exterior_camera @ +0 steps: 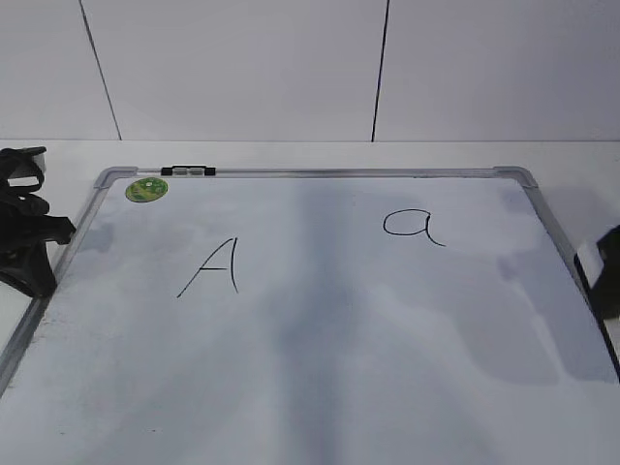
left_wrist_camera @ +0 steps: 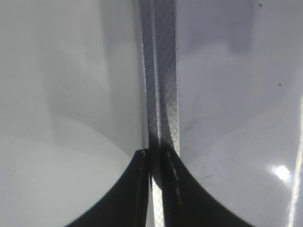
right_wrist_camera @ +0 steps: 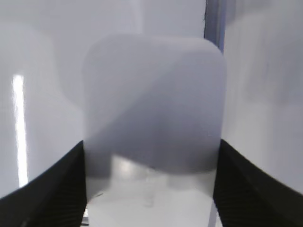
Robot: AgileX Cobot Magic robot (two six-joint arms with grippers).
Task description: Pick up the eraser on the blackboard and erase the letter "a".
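Letter "a" (exterior_camera: 415, 225): untouched, full black stroke on the right half of the blackboard (exterior_camera: 320, 387); nothing has been wiped yet.
Capital "A" (exterior_camera: 211, 266): intact on the left half, not the target.
Eraser (right_wrist_camera: 154, 104): seen in the right wrist view as a pale rounded-rectangular block filling the gap between the two dark fingers (right_wrist_camera: 45, 189); in the exterior view only a pale sliver shows at the far right edge, beside the board's right frame.
Right end effector (right_wrist_camera: 151, 187): spread wide with the eraser between its fingers, whose inner faces sit right at the block's sides; it looks gripped, though lift-off from the board cannot be confirmed.
Left end effector (left_wrist_camera: 156, 161): fingers drawn nearly together astride the board's silver frame rail (left_wrist_camera: 161, 85) at the left edge, apparently pinching it to steady the board.
Left arm (exterior_camera: 24, 232): parked at the board's left side, well apart from both letters.
Other marks: green round sticker (exterior_camera: 146, 189) and a small black-and-silver clip (exterior_camera: 189, 171) at the upper left of the frame.
Done, by judgement: eraser reached and seemingly grasped, board braced.
Left to do: carry the eraser leftward to the "a", press the underside down, rub until the stroke is gone, keeping clear of the "A".
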